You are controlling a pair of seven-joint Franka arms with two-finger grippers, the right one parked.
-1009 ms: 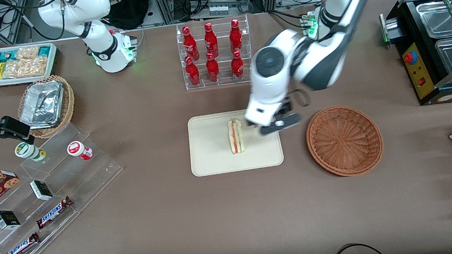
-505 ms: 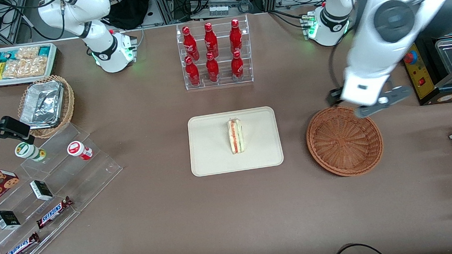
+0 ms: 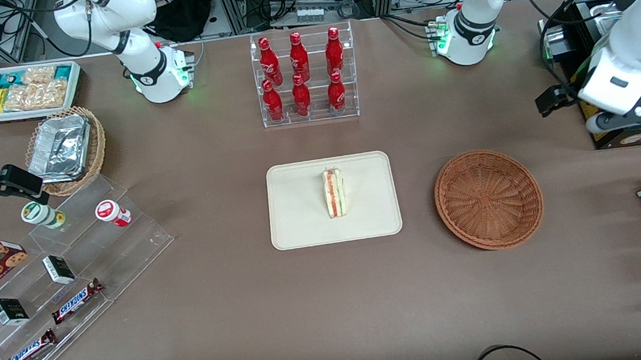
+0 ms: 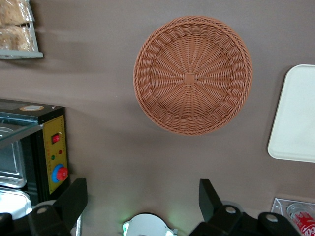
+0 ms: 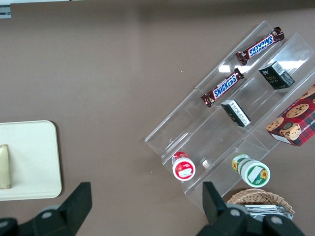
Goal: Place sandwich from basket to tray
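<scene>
We see the sandwich (image 3: 334,193) lying on the tray (image 3: 300,216), its long axis running toward and away from the front camera, striped cut edge facing up. Our pincer (image 4: 142,199) hangs wide apart, holding nothing, above the bench (image 3: 308,308) near the basket (image 3: 488,199), well apart from the sandwich.

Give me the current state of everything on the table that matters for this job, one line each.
sandwich: lying on the tray, released.
tray: flat on the table, holding only the sandwich.
basket: empty, upright, beside the tray toward the working arm's end.
gripper: open, holding nothing, raised above the table near the black appliance, away from the basket.
</scene>
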